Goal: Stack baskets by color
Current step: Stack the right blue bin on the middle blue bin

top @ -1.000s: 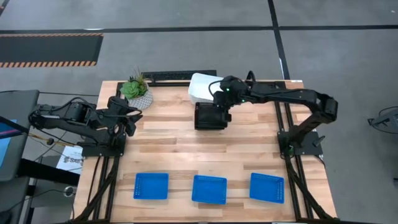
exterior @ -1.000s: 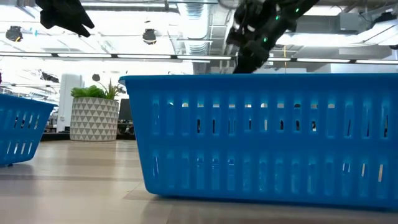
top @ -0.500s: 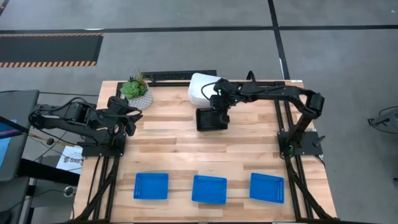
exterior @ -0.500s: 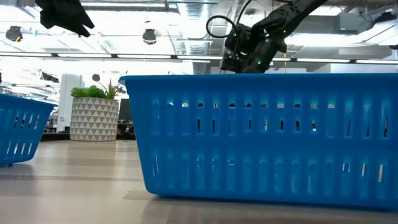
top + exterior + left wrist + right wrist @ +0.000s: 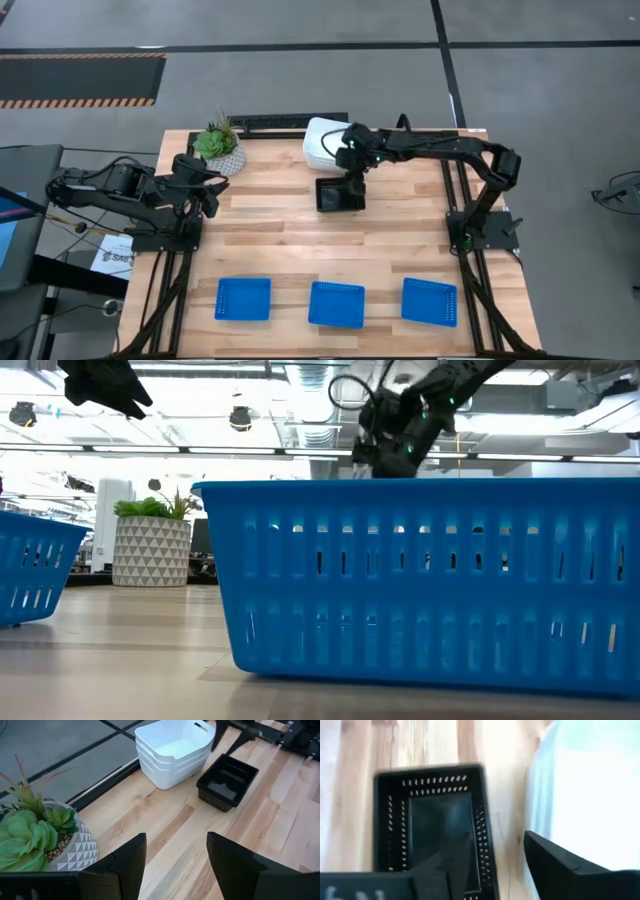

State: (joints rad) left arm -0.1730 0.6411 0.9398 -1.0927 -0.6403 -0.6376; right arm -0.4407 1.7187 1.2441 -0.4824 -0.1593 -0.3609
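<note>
A black mesh basket (image 5: 340,194) rests by its bottom on the wooden table, just on the near side of a stack of white baskets (image 5: 325,142). My right gripper (image 5: 495,865) is open at the black basket's wall nearest the white stack (image 5: 485,840), one finger inside and one outside. Three blue baskets (image 5: 243,298) (image 5: 336,303) (image 5: 429,301) lie apart in a row along the near edge. My left gripper (image 5: 175,865) hangs open above the table's left side, holding nothing.
A green potted plant (image 5: 218,145) stands at the far left corner, close to my left arm. Bare wood lies between the black basket and the blue row. In the low view the middle blue basket (image 5: 430,580) hides most of the table behind it.
My right gripper has come down and a little toward the table's left with the black basket. The basket, held above the table a second ago, now sits on the wood beside the white stack.
</note>
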